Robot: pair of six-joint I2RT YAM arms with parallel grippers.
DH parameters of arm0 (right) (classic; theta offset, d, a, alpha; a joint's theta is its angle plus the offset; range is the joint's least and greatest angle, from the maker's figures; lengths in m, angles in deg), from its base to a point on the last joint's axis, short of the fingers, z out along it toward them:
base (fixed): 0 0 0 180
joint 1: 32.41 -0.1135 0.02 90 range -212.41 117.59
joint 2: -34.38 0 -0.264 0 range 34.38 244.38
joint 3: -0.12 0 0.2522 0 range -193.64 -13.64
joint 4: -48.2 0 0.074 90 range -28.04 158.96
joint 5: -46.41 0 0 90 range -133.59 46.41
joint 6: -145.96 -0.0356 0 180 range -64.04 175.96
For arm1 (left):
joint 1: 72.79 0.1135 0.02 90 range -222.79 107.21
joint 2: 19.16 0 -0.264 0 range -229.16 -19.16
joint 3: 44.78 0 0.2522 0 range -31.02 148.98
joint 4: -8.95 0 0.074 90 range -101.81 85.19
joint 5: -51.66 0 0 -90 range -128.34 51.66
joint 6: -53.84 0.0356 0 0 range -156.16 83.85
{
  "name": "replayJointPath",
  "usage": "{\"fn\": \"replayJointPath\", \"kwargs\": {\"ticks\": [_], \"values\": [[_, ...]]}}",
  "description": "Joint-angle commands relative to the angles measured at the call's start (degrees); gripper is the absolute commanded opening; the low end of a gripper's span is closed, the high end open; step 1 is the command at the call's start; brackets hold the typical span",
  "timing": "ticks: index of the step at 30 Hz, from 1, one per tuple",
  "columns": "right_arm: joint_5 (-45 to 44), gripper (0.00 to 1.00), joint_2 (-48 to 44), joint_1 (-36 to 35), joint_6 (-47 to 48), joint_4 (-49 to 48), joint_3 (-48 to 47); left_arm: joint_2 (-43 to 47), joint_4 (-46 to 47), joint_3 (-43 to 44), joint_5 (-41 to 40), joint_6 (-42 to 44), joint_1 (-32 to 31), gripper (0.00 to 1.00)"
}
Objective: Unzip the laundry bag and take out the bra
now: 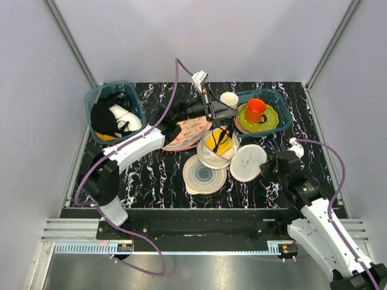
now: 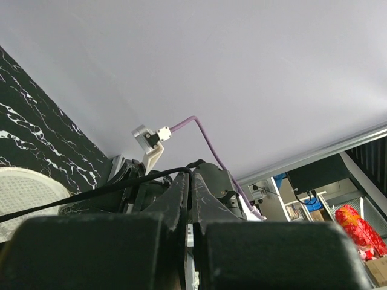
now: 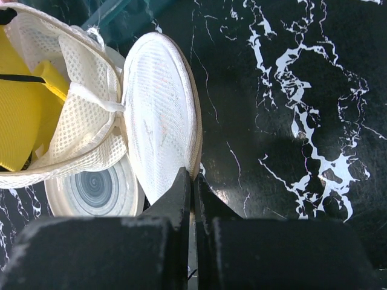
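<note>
Bra [image 3: 18, 127] strap in left tool [image 2: 190, 181]; laundry bag [image 3: 158, 121] rim in right tool [image 3: 193, 181]

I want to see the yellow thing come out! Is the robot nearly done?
Nearly. Done: the bag is unzipped, its lid flopped open. In hand: the left gripper pinches the black strap, and the right gripper holds the lid's rim. Left: the yellow bra lies inside; it must be lifted out.
</note>
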Motion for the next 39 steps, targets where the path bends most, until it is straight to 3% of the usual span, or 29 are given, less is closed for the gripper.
{"fn": "replayJointPath", "kwargs": {"ticks": [1, 5, 16, 21, 22, 25, 27, 33, 39], "values": [[0.15, 0.00, -0.13, -0.34, -0.80, -1.74, 1.00, 3.30, 1.21, 4.34, -0.43, 1.57, -0.06, 0.00], [0.32, 0.00, 0.40, -0.34, -0.71, -1.91, 1.09, 6.11, -6.69, 10.24, -1.65, 6.57, 0.90, 0.00], [0.58, 0.00, 0.05, -0.34, -0.36, -2.00, 0.83, 12.71, -11.18, 17.02, -3.15, 9.48, 5.30, 0.00], [0.85, 0.00, -2.50, -0.25, 0.69, 1.76, -3.72, 14.46, -24.00, 22.36, -4.81, 18.08, 8.81, 0.00], [0.76, 0.00, -2.77, -0.34, 1.05, 2.56, -4.70, 14.64, -30.81, 24.04, -5.69, 22.80, 9.52, 0.00], [-0.03, 0.00, -3.29, -0.34, 2.63, 5.03, -8.48, 14.47, -45.22, 30.88, -10.61, 33.52, 12.15, 0.00], [-0.99, 0.00, -3.65, -0.34, 3.60, 6.60, -11.19, 15.07, -49.49, 31.87, -15.16, 37.33, 13.91, 0.00], [-6.08, 0.00, -7.25, -0.34, 5.62, 11.00, -19.63, 16.84, -55.13, 28.62, -17.91, 40.77, 25.77, 0.00], [-11.80, 0.00, -7.60, -0.34, 10.01, 13.20, -25.88, 11.40, -57.07, 28.98, -19.76, 40.95, 36.67, 0.00]]}}
